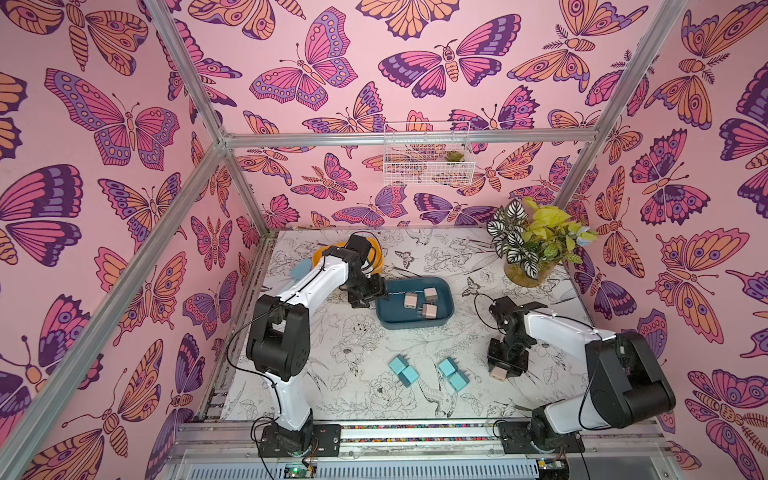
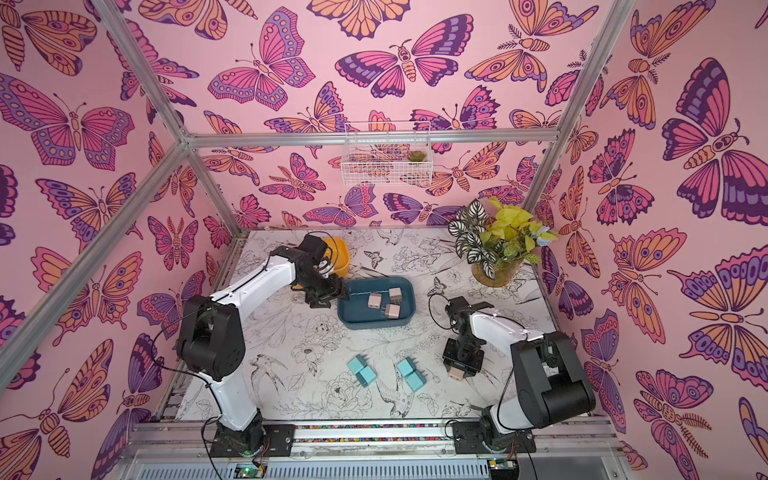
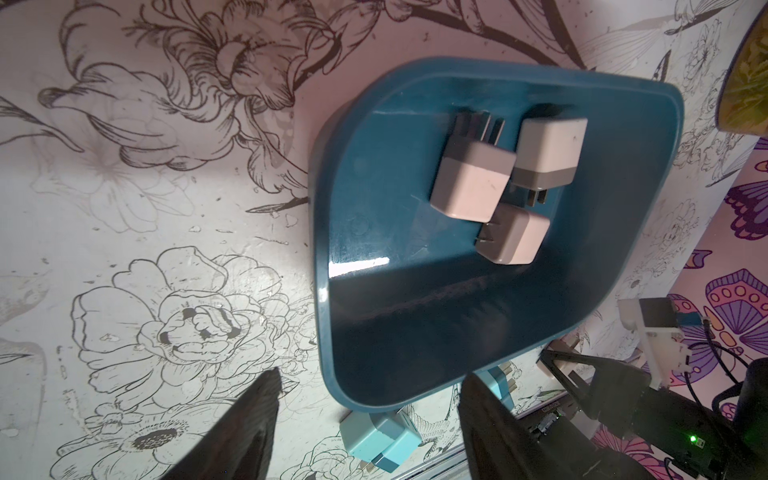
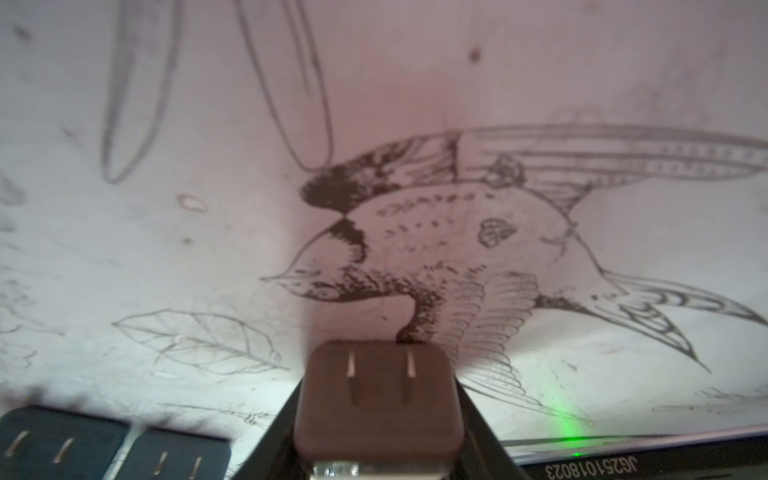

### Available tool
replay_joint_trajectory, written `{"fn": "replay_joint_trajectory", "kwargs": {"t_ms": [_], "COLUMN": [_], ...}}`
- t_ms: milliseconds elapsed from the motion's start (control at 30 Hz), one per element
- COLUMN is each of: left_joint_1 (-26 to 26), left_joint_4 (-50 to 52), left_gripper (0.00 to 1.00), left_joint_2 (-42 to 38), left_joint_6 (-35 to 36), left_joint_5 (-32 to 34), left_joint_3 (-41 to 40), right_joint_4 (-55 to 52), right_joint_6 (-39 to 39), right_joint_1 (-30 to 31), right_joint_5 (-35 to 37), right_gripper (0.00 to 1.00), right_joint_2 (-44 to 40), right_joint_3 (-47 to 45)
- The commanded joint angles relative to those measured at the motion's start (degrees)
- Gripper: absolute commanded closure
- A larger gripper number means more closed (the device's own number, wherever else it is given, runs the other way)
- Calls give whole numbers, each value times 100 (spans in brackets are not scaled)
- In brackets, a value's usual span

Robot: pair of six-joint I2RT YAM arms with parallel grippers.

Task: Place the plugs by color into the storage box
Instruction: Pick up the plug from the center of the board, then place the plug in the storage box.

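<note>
Both top views are bright and evenly lit from overhead, and shadows under the arms are soft. In the left wrist view a white glare streak lies on the blue tray [image 3: 359, 264], whose outline bends with wide-angle distortion. The right wrist view is dimmer. The pink plug [image 4: 378, 399] is dark and blurred, and a green glow tints the table [image 4: 569, 424] beside it.

I work in a staged robot test cell: aluminium frame [image 1: 311, 140] holding butterfly-print walls [image 1: 332, 62] beyond my right gripper [image 1: 498, 372], a flower-print tabletop [image 1: 332, 399] under it, my arm bases [image 1: 286, 440] bolted to a rail [image 1: 415, 433].
</note>
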State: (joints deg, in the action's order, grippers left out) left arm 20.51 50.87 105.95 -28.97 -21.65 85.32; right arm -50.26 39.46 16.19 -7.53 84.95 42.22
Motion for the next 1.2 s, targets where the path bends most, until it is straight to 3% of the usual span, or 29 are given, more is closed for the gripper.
{"fn": "replay_joint_trajectory", "kwargs": {"t_ms": [0, 233, 833, 1167], "left_joint_1": [-56, -47, -46, -91], "left_joint_4": [72, 55, 18, 14], "left_gripper": [29, 29, 29, 29], "left_joint_2": [-49, 151, 160, -32], "left_joint_6": [-29, -126, -187, -94], "left_joint_5": [-35, -111, -27, 68], "left_joint_3": [109, 323, 444, 251], "right_joint_4": [-49, -575, -1520, -1476], "right_joint_6": [-272, -682, -1017, -817], "right_joint_1": [43, 199, 1376, 2091], "right_joint_5": [149, 352, 744, 385], "right_gripper": [54, 55, 54, 53], "right_joint_2": [70, 469, 3011, 4052], "right_joint_3": [462, 1808, 6137, 7303]}}
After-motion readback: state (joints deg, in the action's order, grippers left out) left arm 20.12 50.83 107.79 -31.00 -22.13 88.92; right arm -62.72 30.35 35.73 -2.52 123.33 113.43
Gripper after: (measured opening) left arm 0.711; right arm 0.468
